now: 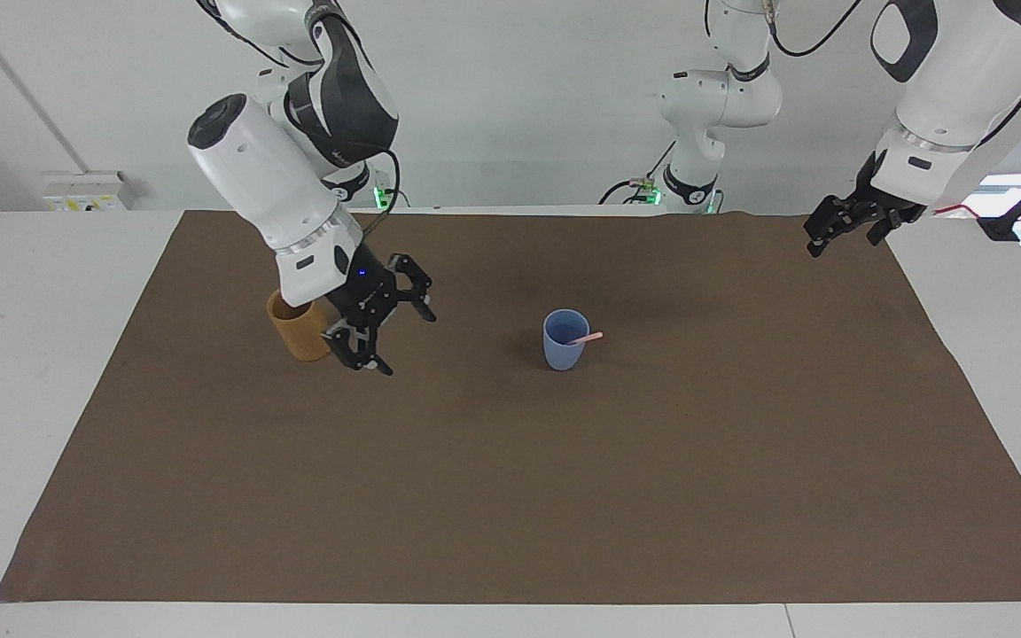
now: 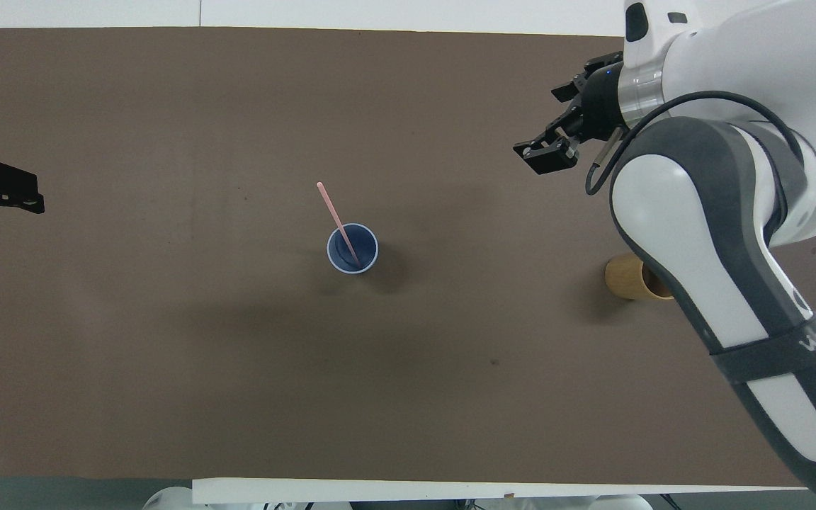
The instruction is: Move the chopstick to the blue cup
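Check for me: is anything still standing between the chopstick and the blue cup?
Nothing visible does. The chopstick already leans inside the blue cup, its upper end over the rim. The right tool, open and empty, is moving high above the mat; the left tool waits.
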{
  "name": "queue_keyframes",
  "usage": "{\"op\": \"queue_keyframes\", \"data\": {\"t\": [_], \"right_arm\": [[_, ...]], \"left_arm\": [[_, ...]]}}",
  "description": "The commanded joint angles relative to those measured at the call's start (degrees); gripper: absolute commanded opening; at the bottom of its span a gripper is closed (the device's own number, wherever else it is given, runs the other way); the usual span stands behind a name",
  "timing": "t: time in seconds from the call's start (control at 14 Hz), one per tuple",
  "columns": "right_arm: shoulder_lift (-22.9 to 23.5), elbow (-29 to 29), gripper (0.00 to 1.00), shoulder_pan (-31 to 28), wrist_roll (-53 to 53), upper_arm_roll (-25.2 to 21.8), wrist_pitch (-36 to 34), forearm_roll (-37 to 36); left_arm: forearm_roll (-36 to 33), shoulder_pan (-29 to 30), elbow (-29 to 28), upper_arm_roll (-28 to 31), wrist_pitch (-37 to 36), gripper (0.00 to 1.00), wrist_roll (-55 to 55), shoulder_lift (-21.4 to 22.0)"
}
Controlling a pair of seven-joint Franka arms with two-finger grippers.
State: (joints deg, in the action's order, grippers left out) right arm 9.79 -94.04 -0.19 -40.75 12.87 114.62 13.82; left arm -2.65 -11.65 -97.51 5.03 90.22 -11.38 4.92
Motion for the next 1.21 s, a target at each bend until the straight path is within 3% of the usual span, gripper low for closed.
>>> {"op": "queue_keyframes", "data": {"t": [0.0,0.14,0.29,0.5,0.64,0.79,1.14], "right_arm": [[-6.16,0.26,0.99,-1.04,11.53,0.06,-10.69,-7.72],[-9.6,0.18,0.99,1.23,17.86,-4.85,-16.7,-12.93],[-9.61,0.61,0.99,1.59,21.94,-11.42,-21.87,-13.9],[-10.92,2.02,0.99,1.77,25.07,-15.84,-32.34,-17.17],[-12.16,2.2,0.99,1.68,35.34,-17.69,-33.49,-17.95],[-12.34,2.02,0.99,1.33,35.13,-21.29,-33.5,-17.17],[-11.63,3.78,0.99,1.24,39.59,-22.01,-33.05,-17.78]], "left_arm": [[-0.69,-0.04,0.83,-0.11,-1.19,1.0,0.04,-0.26],[-0.69,-0.04,0.83,-0.11,-1.37,1.0,0.04,-0.18],[-0.69,-0.04,0.83,-0.2,-1.28,1.0,0.04,-0.26],[-0.69,0.05,1.01,-0.11,-1.54,1.0,0.3,0.26],[-0.51,0.05,0.92,-0.02,-1.46,1.0,0.92,0.35],[-0.51,0.05,1.44,-0.02,-1.89,1.0,5.47,0.26],[-0.51,0.05,1.45,-0.02,-1.72,1.0,7.25,0.26]]}}
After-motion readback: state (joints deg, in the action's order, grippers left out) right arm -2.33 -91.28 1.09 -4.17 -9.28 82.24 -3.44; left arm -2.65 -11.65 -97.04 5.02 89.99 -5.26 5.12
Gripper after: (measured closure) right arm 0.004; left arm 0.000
